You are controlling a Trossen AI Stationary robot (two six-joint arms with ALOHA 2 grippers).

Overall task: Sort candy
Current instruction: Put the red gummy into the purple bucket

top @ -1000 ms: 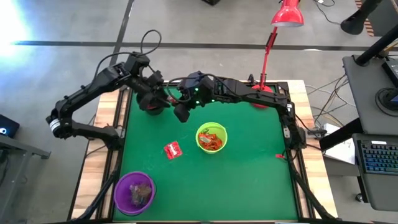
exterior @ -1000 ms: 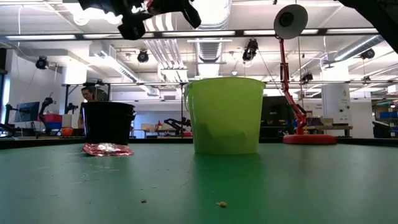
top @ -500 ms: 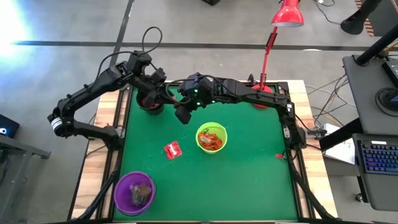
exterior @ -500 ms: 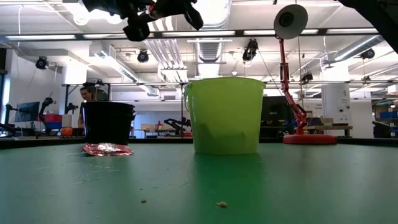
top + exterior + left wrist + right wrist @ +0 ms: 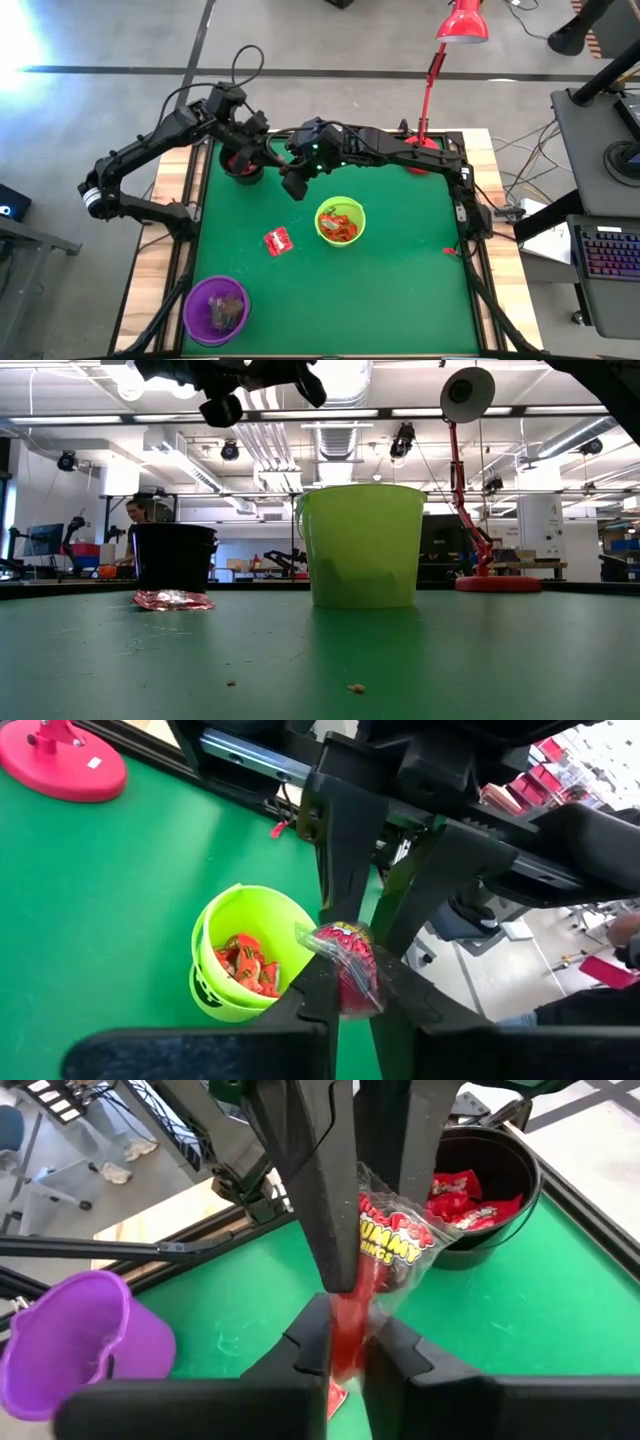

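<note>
One candy, a clear packet with red print [image 5: 392, 1245], hangs high above the mat between my two grippers. My left gripper [image 5: 350, 1002] and my right gripper [image 5: 347, 1348] are both shut on it, tip to tip, beside the black bowl [image 5: 243, 168]. In the high view they meet at the far left, left gripper [image 5: 268, 160] and right gripper [image 5: 285, 172]. The black bowl [image 5: 480, 1190] holds red packets. Orange-red sweets lie in the lime bowl [image 5: 240, 970]. Another red packet [image 5: 277, 241] lies flat on the mat. My left gripper pinches one end of the packet [image 5: 347, 982] between its two fingers. It comes slanting down from the table's far left. The packet is clear of the mat and reaches on to the other gripper. My right gripper pinches the packet's red end [image 5: 345, 1318] between its two fingers, slanting down from the table's right. The packet stands up from that hold toward the left gripper's fingers [image 5: 320, 1190], lifted clear of the table.
A purple bowl [image 5: 216, 308] with sweets stands at the near left corner. The lime bowl [image 5: 340, 221] stands mid-table. A red lamp's base [image 5: 420, 160] is at the far edge. Bare green mat [image 5: 400, 290] lies to the near right.
My left gripper has shut on the packet that my right gripper holds up. Both arms have otherwise kept their place, and the packet has stayed in the air.
</note>
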